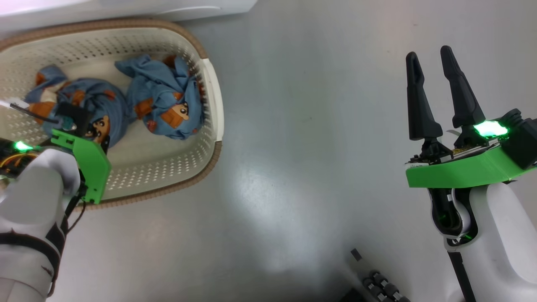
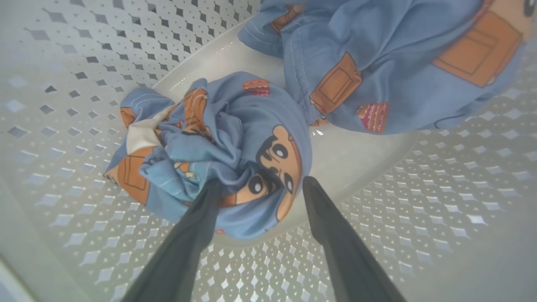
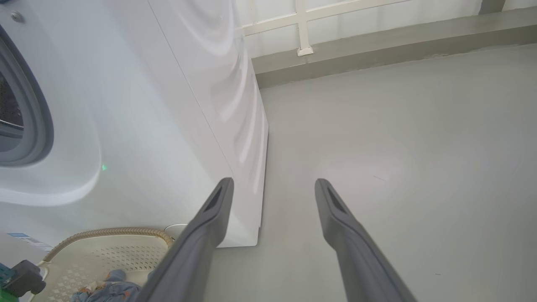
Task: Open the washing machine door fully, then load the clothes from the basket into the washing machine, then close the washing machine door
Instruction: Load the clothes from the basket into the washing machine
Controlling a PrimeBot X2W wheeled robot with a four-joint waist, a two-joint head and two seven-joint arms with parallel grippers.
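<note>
The left gripper (image 2: 262,182) was held down inside the basket (image 2: 63,63), its jaws spread as wide as they went and nothing gripped between them. The nearer garment (image 2: 218,142) of the clothes was found just ahead of the fingertips, bunched into a loose ball. One finger was seen over its near edge and the other just beside it, though contact could not be judged. The second garment (image 2: 377,63) was lying farther ahead and off to one side, close against the first.

The right gripper (image 1: 428,52) was likewise wide open and empty above bare floor (image 1: 293,126), well apart from the basket. Ahead of it and to one side the washing machine (image 3: 147,105) was seen, its grey gasket (image 3: 42,126) uncovered.

The fabric was judged to be light, soft and limp, with nothing in it to be broken. It would be expected to give under the fingers and to unfold and trail once lifted. A thin fold or loose corner might be slipped out of a pinch. Hold would best be taken on the thick middle of the bunch, directly ahead between the fingers, so that several layers were caught together and the neighbouring garment was left behind.
</note>
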